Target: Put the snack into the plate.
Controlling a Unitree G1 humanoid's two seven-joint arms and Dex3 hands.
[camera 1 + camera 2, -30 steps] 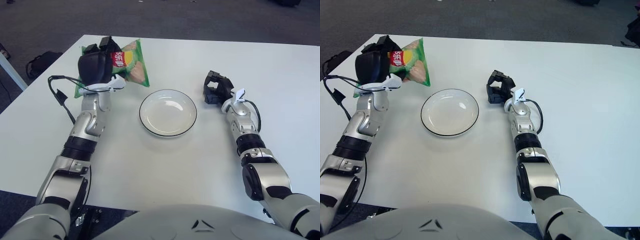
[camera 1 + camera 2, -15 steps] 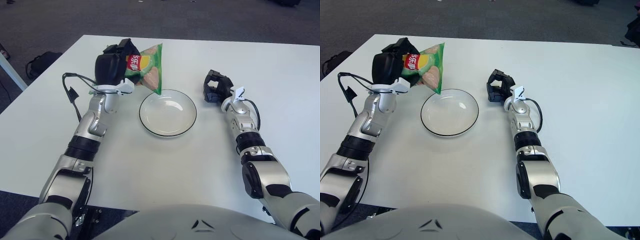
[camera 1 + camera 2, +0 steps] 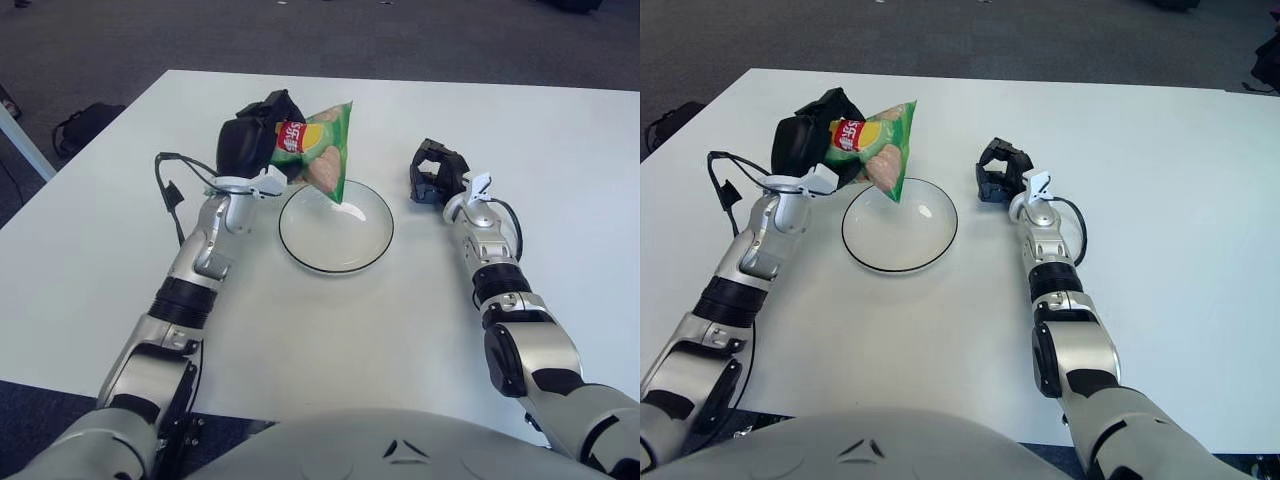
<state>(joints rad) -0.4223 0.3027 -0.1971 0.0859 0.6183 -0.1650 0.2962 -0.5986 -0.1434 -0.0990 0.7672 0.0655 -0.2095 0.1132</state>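
Observation:
A green snack bag (image 3: 322, 150) with a red logo hangs in the air from my left hand (image 3: 262, 140), which is shut on its left end. The bag's lower corner is over the far part of the white plate (image 3: 336, 226) with a dark edge. The plate sits at the table's middle and holds nothing. My right hand (image 3: 436, 174) rests on the table just right of the plate, fingers curled, holding nothing.
The white table (image 3: 560, 160) stretches wide to the right and front. A black cable (image 3: 172, 190) loops off my left forearm. A dark bag (image 3: 82, 126) lies on the floor beyond the table's left edge.
My left hand has carried the snack bag to the right, from the table's far left to above the plate's far part. The right hand has not moved.

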